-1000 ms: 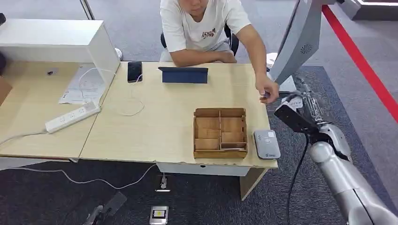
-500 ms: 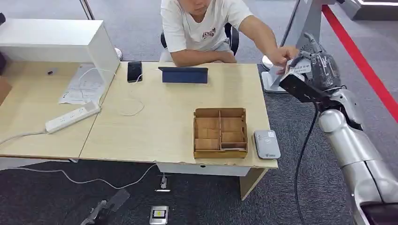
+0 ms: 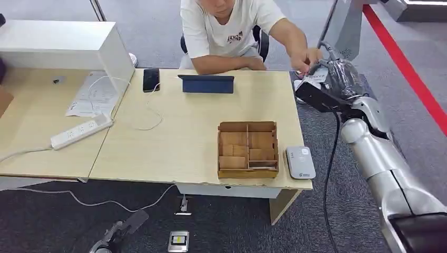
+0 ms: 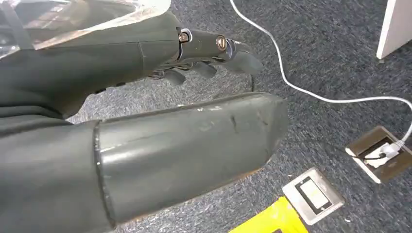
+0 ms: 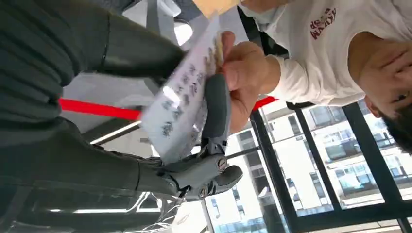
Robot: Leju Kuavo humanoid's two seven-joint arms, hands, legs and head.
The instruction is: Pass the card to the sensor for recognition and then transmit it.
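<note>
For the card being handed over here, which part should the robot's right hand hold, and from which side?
The card is best held at its free end, away from the person's hand pinching the other end. The right hand should close across its flat faces, where one dark finger already lies.

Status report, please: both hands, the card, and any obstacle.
Right hand pinching card; person's hand also on it. Left hand empty, hanging over floor. Sensor on table edge, unobstructed.

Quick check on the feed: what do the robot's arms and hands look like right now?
The right arm is silver, rounded segments, with a black cable alongside and a black wrist block. The right hand is dark grey under clear plastic film. The left hand is dark grey with brass-coloured screws, a thick thumb, also film-wrapped.
</note>
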